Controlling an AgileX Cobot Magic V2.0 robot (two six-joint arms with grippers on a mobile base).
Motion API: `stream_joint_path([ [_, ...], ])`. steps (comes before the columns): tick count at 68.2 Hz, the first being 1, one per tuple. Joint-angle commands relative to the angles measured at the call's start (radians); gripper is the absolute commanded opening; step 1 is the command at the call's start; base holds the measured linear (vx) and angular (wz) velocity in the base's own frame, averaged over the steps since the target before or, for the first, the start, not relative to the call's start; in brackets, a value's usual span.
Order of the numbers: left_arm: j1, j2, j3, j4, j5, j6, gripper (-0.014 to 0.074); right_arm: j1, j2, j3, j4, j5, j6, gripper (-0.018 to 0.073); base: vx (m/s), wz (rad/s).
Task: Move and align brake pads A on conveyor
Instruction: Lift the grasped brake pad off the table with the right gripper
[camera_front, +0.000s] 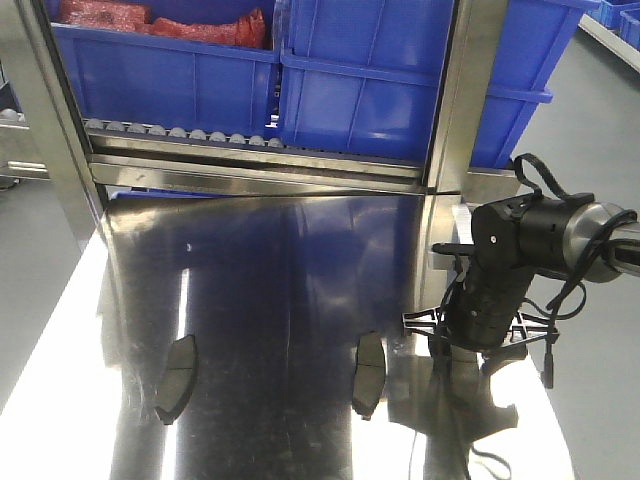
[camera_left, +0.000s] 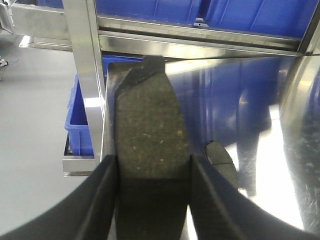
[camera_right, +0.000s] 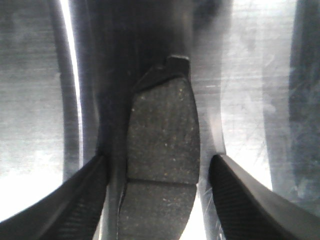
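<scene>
Left gripper (camera_left: 151, 159) clamped on the sides of one brake pad (camera_left: 150, 125), another pad (camera_left: 220, 162) lying on the steel table (camera_left: 285, 150) just to its right, right gripper (camera_right: 157, 159) spread wide, a further pad (camera_right: 162, 135) flat on the table between its fingers (camera_right: 250, 200), touching neither.

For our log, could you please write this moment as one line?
left tool shut on pad; right tool open around another pad on table
</scene>
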Motion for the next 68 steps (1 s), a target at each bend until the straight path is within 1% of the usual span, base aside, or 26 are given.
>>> stream_joint_path([
  [1, -0.004, 0.009, -0.029, -0.010, -0.099, -0.002, -0.0006, 0.000, -0.044, -0.025, -0.008, 0.011, -0.017, 0.0377, 0.00, 0.00],
  [8, -0.004, 0.009, -0.029, -0.010, -0.099, -0.002, -0.0006, 0.000, -0.044, -0.024, -0.012, 0.032, -0.026, 0.0225, 0.00, 0.00],
  [18, -0.004, 0.009, -0.029, -0.010, -0.099, -0.002, -0.0006, 0.000, -0.054, -0.023, -0.018, 0.063, -0.062, -0.0020, 0.00, 0.00],
  [29, -0.004, 0.009, -0.029, -0.010, -0.099, -0.002, -0.0006, 0.000, -0.136, -0.023, -0.054, 0.047, -0.071, -0.0012, 0.00, 0.00],
  [36, -0.004, 0.009, -0.029, -0.010, -0.099, -0.002, -0.0006, 0.000, -0.224, -0.019, -0.090, 0.018, -0.073, -0.0011, 0.00, 0.00],
  [47, -0.004, 0.009, -0.029, -0.010, -0.099, -0.002, -0.0006, 0.000, -0.374, -0.019, -0.152, -0.002, -0.107, -0.0008, 0.00, 0.00],
  [59, -0.004, 0.009, -0.029, -0.010, -0.099, -0.002, -0.0006, 0.000, -0.544, -0.011, -0.157, -0.032, -0.147, -0.0007, 0.00, 0.00],
  [68, -0.004, 0.009, -0.029, -0.010, -0.099, -0.002, -0.0006, 0.000, -0.696, 0.083, -0.157, -0.139, -0.149, -0.0007, 0.00, 0.00],
])
